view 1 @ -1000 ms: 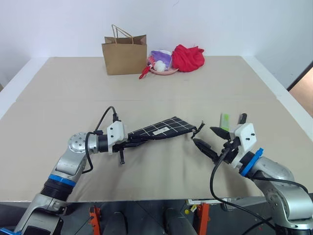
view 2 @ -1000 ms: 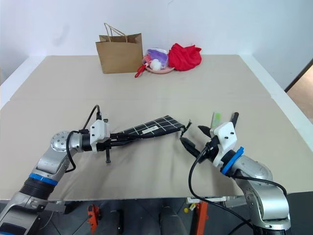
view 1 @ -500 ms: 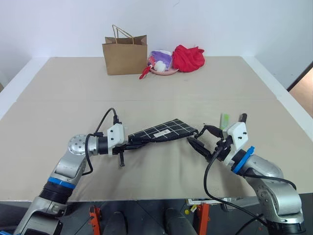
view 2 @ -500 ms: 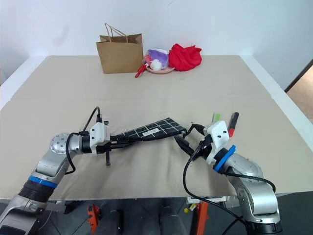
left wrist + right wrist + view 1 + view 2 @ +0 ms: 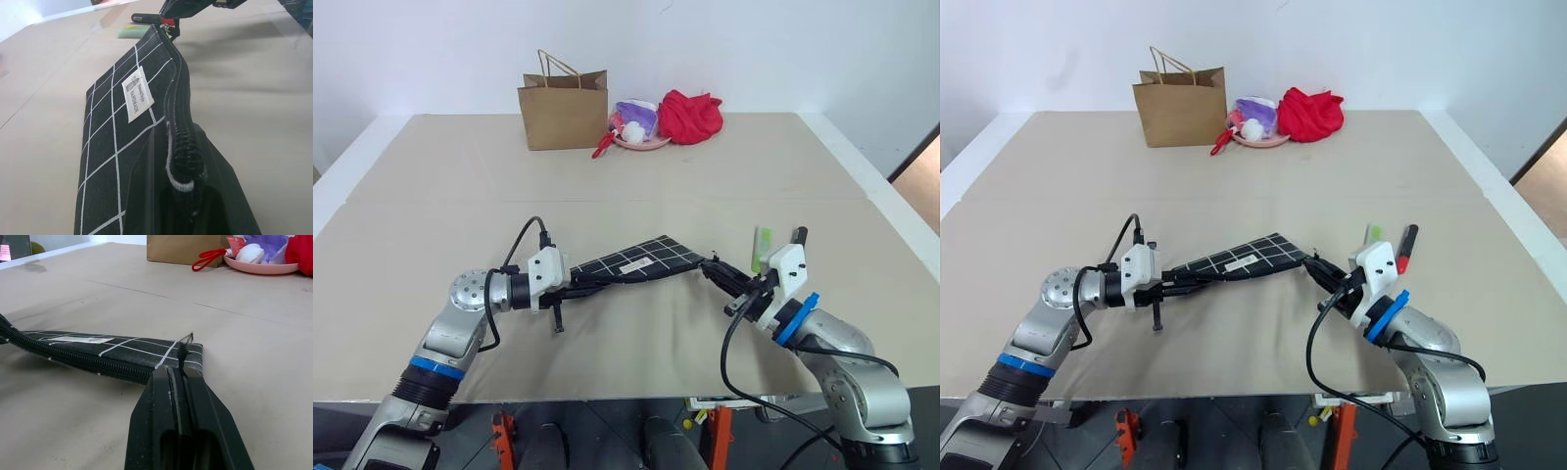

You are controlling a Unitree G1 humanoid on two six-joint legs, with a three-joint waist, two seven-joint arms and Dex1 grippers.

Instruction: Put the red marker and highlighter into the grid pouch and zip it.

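Above beige table, grid pouch spans left gripper and right gripper, both clamped on it.

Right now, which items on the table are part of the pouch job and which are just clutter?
Job: grid pouch, highlighter, red marker, left gripper and right gripper, both shut on the pouch.
Clutter: paper bag, pink plate, red cloth.

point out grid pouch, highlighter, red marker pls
grid pouch (image 5: 641, 258), left eye view, on the gridded fabric by the white label.
highlighter (image 5: 763, 242), left eye view, on the lime-green barrel.
red marker (image 5: 1407, 246), right eye view, mid-barrel.
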